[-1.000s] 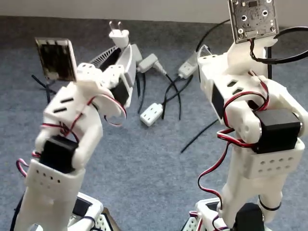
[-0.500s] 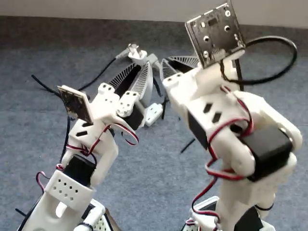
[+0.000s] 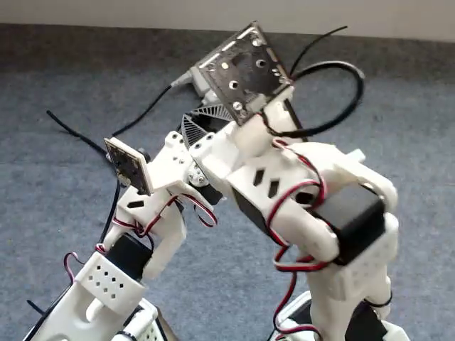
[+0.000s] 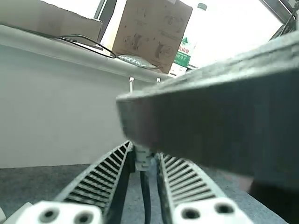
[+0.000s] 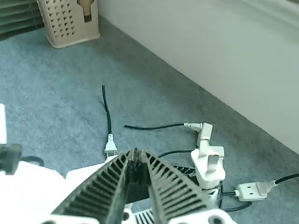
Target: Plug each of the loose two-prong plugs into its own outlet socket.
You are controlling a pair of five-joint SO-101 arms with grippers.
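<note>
My left gripper (image 4: 145, 151) is shut on a white two-prong plug (image 4: 140, 156), prongs pointing up, black cord running down between the ribbed fingers. In the high view that plug (image 3: 197, 77) peeks out behind the right arm's camera board, above the left gripper (image 3: 202, 119). My right gripper (image 5: 135, 156) hangs above the carpet, fingers closed to a narrow V with nothing clearly between them. Below it, the held plug (image 5: 208, 163) shows. A white outlet socket (image 5: 250, 189) lies on the carpet beside it. A loose plug (image 5: 110, 145) on a black cord lies farther off.
The right arm crosses over the left one, and its camera board (image 3: 242, 67) cuts across the left wrist view. A beige basket (image 5: 70, 18) stands by the white wall (image 5: 210, 51). Black cords trail over the grey carpet (image 3: 57, 185).
The right arm has swung left across the left arm and now covers the sockets in the high view. The left arm has moved right with the plug still held.
</note>
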